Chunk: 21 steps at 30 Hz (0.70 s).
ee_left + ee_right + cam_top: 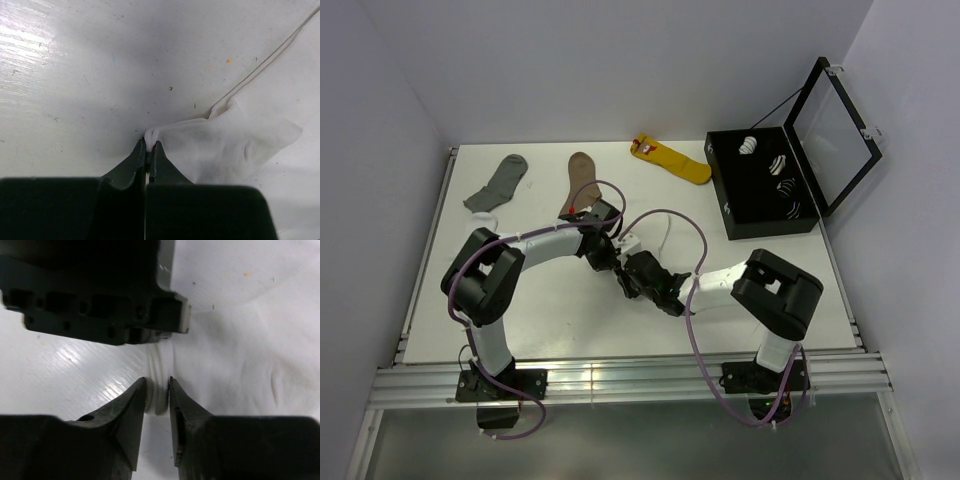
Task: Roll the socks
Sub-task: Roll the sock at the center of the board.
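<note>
A white sock point(225, 150) lies flat on the white table, faint in the top view point(656, 238). My left gripper point(150, 142) is shut on a pinched bit of its edge, low on the table point(608, 252). My right gripper point(159, 392) is right beside it point(632, 278), jaws part open around a bunched, ribbed fold of the same sock point(160, 370). The left gripper's black body point(100, 290) fills the top of the right wrist view. No dark stripes show, so I cannot tell whether there are one or two socks here.
A grey sock point(498, 182), a brown sock point(582, 178) and a yellow sock point(672, 160) lie at the back. A black box point(725, 195) with its lid up stands at the back right, with rolled socks point(778, 165) inside. Purple cables loop over the arms.
</note>
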Tool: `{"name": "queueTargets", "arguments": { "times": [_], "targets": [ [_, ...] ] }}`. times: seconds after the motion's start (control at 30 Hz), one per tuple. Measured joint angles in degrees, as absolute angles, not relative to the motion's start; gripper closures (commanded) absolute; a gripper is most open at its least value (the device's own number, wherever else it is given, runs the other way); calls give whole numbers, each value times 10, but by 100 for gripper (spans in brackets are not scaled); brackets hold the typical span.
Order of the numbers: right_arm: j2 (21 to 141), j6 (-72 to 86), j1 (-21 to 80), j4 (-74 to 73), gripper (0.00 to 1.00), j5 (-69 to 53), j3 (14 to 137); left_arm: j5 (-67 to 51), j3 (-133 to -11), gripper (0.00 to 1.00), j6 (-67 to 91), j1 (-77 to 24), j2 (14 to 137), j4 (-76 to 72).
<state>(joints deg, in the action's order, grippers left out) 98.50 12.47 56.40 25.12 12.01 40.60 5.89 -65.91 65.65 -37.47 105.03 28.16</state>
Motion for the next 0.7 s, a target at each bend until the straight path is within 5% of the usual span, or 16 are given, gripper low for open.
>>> {"name": "queueTargets", "arguments": {
  "times": [0.4,0.57,0.7],
  "targets": [
    [992,123,566,238,67,128,409,58,-659,100,657,-374,1050,282],
    [992,121,568,235,97,133,409,58,-659,100,657,-372,1050,283],
    [992,127,568,230,100,135,411,57,-659,100,658,-370,1050,283]
  ]
}}
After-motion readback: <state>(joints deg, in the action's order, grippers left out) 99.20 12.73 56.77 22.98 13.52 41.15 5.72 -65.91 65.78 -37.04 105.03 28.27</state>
